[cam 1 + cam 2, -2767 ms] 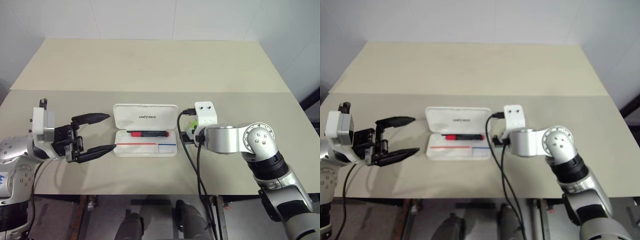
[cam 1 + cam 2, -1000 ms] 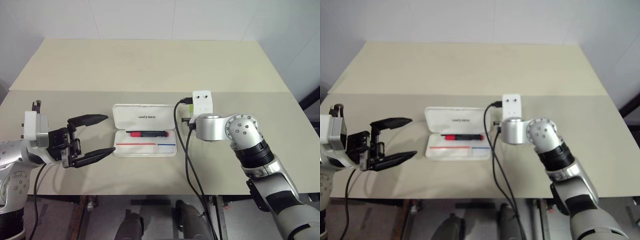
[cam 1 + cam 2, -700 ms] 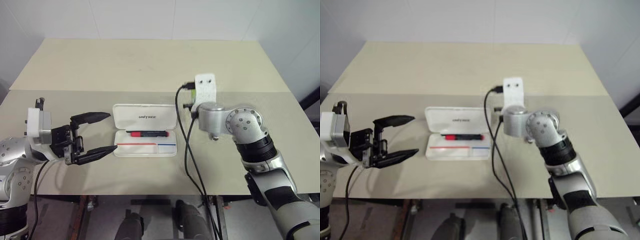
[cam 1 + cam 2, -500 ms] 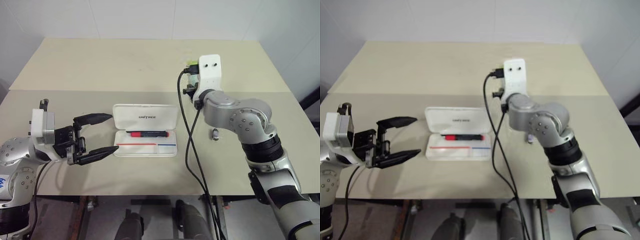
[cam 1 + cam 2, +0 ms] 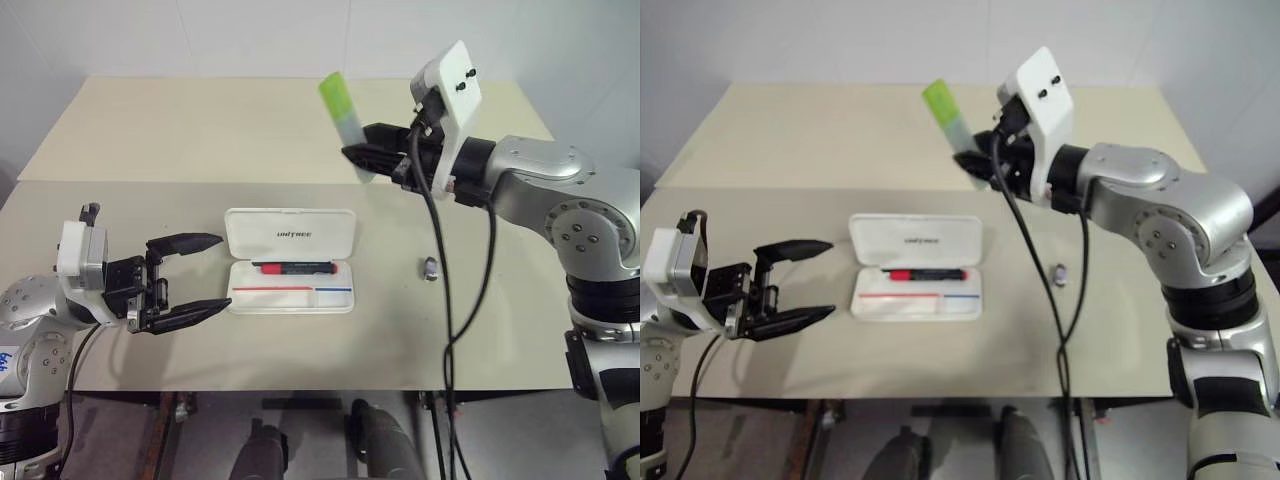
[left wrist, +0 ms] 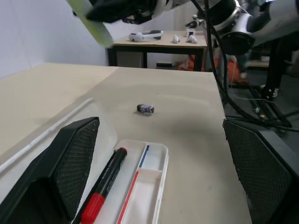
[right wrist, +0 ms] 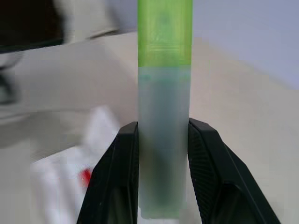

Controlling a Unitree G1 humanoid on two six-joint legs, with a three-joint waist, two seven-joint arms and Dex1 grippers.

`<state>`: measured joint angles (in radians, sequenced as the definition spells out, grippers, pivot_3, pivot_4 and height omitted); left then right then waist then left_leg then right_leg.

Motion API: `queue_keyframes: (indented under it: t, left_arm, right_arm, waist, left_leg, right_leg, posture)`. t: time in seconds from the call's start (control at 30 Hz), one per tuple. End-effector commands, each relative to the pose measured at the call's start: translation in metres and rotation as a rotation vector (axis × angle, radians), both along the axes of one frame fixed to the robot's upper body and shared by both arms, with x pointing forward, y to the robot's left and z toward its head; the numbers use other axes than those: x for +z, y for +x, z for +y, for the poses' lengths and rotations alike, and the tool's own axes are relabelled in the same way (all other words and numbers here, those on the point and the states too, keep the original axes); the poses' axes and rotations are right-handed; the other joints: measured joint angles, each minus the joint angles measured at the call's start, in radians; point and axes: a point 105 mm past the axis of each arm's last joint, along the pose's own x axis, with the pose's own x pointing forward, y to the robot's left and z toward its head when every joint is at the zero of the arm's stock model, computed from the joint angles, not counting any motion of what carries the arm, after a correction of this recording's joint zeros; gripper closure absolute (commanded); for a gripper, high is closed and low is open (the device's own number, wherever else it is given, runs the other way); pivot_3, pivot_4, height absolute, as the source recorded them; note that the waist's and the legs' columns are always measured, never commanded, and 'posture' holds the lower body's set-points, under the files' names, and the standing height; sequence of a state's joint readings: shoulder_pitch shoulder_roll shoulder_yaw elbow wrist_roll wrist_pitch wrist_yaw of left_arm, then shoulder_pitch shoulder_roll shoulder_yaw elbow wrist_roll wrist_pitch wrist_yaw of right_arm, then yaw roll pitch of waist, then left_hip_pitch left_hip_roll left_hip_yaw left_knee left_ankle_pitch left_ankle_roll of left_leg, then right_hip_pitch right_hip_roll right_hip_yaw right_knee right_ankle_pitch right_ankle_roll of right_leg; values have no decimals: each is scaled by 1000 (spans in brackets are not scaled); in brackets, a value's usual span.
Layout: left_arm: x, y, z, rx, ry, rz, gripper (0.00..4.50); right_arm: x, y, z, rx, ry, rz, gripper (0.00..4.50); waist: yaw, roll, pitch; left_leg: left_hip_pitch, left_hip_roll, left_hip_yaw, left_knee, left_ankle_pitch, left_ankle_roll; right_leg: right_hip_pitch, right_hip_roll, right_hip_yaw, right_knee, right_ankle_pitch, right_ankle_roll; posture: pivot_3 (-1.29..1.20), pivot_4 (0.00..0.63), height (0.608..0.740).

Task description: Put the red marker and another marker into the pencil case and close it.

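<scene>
The white pencil case lies open mid-table, its lid flat toward the far side. In its tray lies the red marker, also seen close up as the red marker. My right gripper is raised above the table behind the case's right end, shut on the pale green marker. The lime cap points up and away from the gripper. In the right wrist view the green marker sits clamped between both fingers. My left gripper hovers open just left of the case, empty.
A small grey piece lies on the table right of the case, seen also as the grey piece. A black cable hangs from my right wrist down across the table's front edge. The far half of the table is bare.
My right gripper has lifted from the table beside the case's right end, wrist turned, carrying the green marker up and back. The small grey piece became visible. My left gripper stayed in place.
</scene>
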<state>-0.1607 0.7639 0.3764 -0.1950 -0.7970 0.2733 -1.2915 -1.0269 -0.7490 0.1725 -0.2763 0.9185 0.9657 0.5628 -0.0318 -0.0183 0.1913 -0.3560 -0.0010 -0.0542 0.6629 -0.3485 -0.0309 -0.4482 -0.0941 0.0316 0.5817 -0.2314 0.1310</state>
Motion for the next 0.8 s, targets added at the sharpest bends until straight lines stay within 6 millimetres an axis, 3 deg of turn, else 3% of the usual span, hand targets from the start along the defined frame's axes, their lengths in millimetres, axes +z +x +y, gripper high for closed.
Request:
queue_keyframes:
  t: [0.03, 0.17, 0.33, 0.63, 0.8]
  left_arm:
    - [6, -4, 12, 16, 32, -46, 0]
    - [-2, -8, 25, 35, 88, -34, 0]
    - [-7, -10, 41, 75, 136, -48, 0]
    - [-22, -20, 63, 140, 175, -30, 0]
    - [-27, -26, 68, 160, 186, -34, 0]
  right_arm:
    - [-4, -37, 10, 221, -106, 75, 3395]
    - [-31, -54, 17, 328, -259, 139, 3395]
    - [-64, -47, 34, 336, -415, 102, 3395]
    - [-92, -51, 73, 432, -520, -24, 3395]
    - [-108, -49, 81, 482, -614, -130, 3395]
  waist:
    - [2, 0, 0]
    - [2, 0, 0]
    - [3, 1, 0]
    - [1, 0, 0]
    - [1, 0, 0]
  left_leg:
    - [0, 0, 0, 0, 0, 0]
    - [0, 0, 0, 0, 0, 0]
    - [0, 0, 0, 1, 0, -1]
    - [-2, 0, 4, 0, -1, -3]
    - [-2, 0, 5, 1, -1, -3]
  right_leg:
    - [0, 0, 0, 0, 0, 0]
    - [0, 0, 0, 0, 0, 0]
    - [0, -1, 0, 0, 0, 0]
    - [-6, -2, -1, 3, 0, -1]
    - [-7, -2, -1, 4, 0, -1]
  posture:
    - [0, 150, 740]
    - [0, 150, 740]
    - [0, 150, 740]
    - [0, 150, 740]
    - [0, 150, 740]
